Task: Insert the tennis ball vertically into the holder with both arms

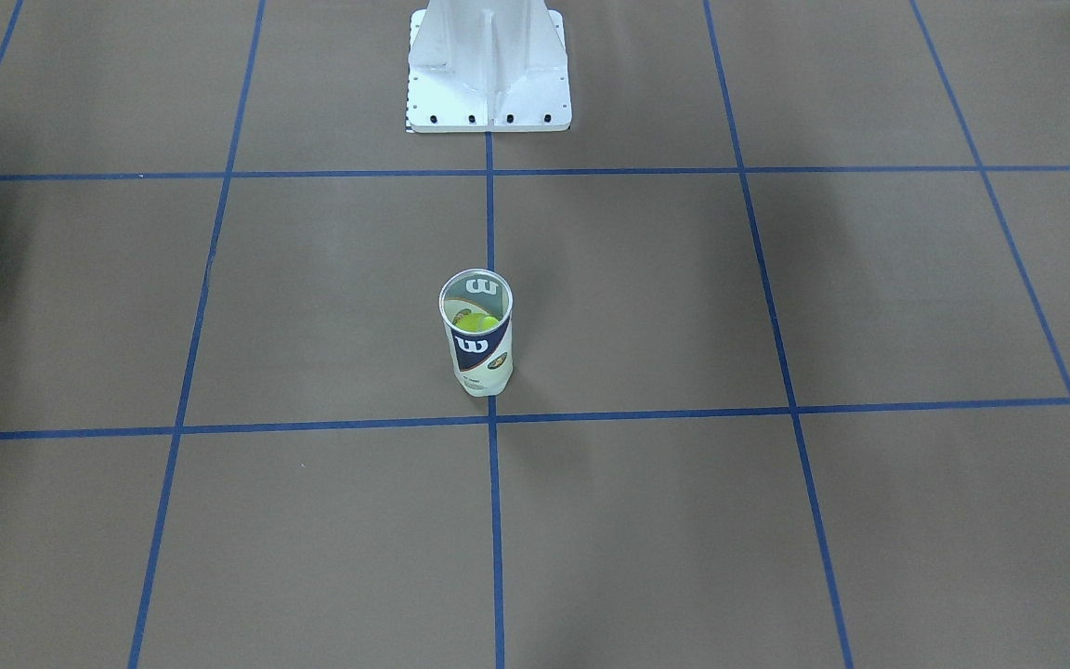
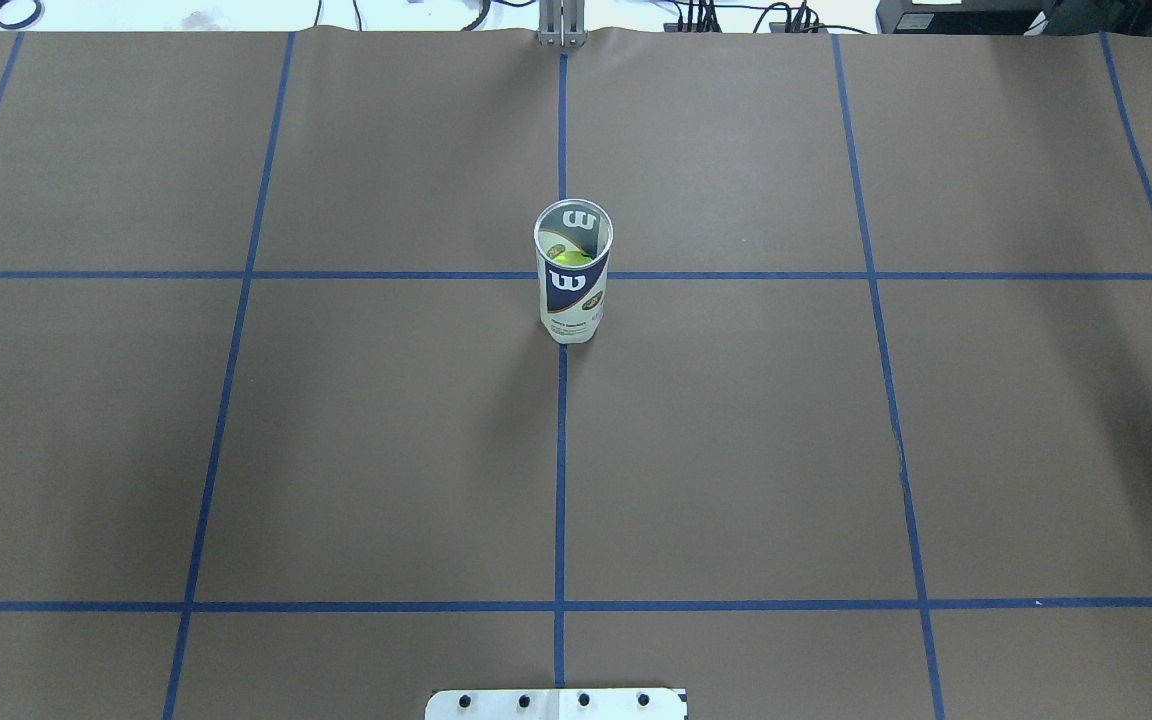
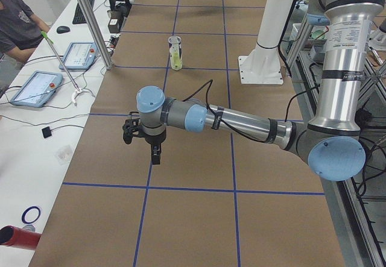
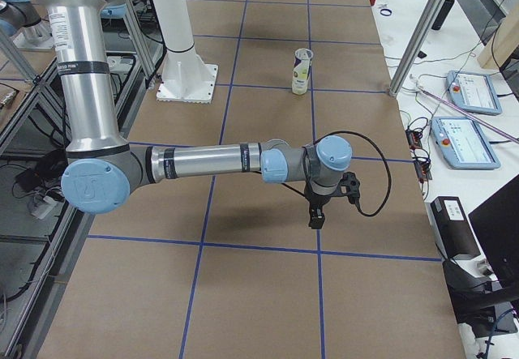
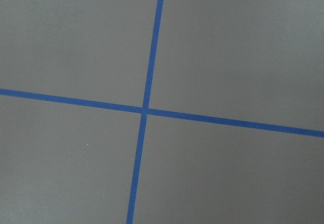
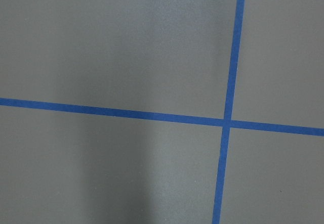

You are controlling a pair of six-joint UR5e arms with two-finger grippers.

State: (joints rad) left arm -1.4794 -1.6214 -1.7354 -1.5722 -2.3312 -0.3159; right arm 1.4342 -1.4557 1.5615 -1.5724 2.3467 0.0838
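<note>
- Brown paper covered the tabletop (image 2: pixel 736 450), and blue tape lines (image 2: pixel 560 470) divided it into large squares.
- The holder (image 1: pixel 476 339) stood upright on the tabletop with its mouth open to the top. It was on the centre tape line, in front of the white pedestal (image 1: pixel 489 70) and well apart from it.
- A yellow-green tennis ball (image 1: pixel 476 322) sat inside the holder, below its rim.
- The left arm (image 3: pixel 241 122) reached out over the tabletop, well apart from the holder, and the left hand (image 3: pixel 156 157) pointed down above the paper.
- The right arm (image 4: pixel 211 163) reached out in the same way on the other side of the holder, also well apart, with the right hand (image 4: pixel 315 218) pointing down.
- Both hands showed only in the side views, and they were open.
- Each wrist camera saw only brown paper and one crossing of tape lines.
- A person (image 3: pixel 15 20) sat at a white desk (image 3: pixel 36 152), away from the holder.
</note>
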